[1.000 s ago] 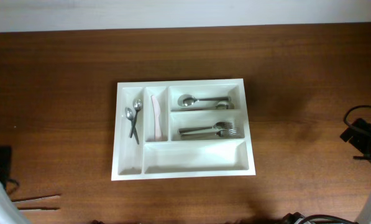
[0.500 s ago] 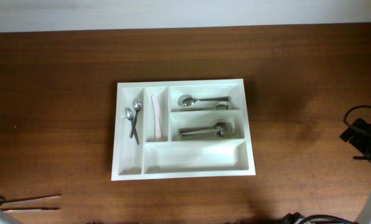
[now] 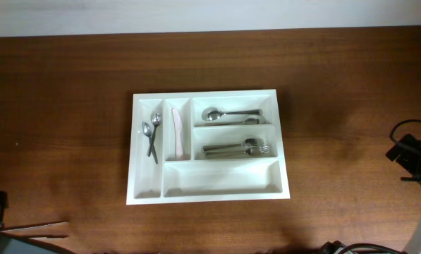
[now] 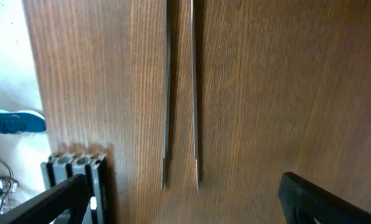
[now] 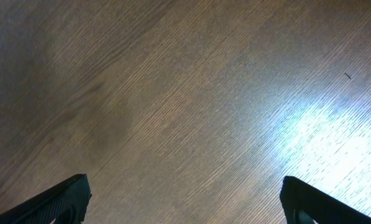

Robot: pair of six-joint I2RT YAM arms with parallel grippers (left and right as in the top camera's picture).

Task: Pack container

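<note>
Centrally, container well apart from open left claw and open right claw.

Bench: warm red-brown wood, fine straight grain; pale glare patch in right wrist view. Container: plain white. Spoons, forks: shiny silver. Knife: pale pink. Thin rods: dark grey. Shoe: blue, white sole.
</note>
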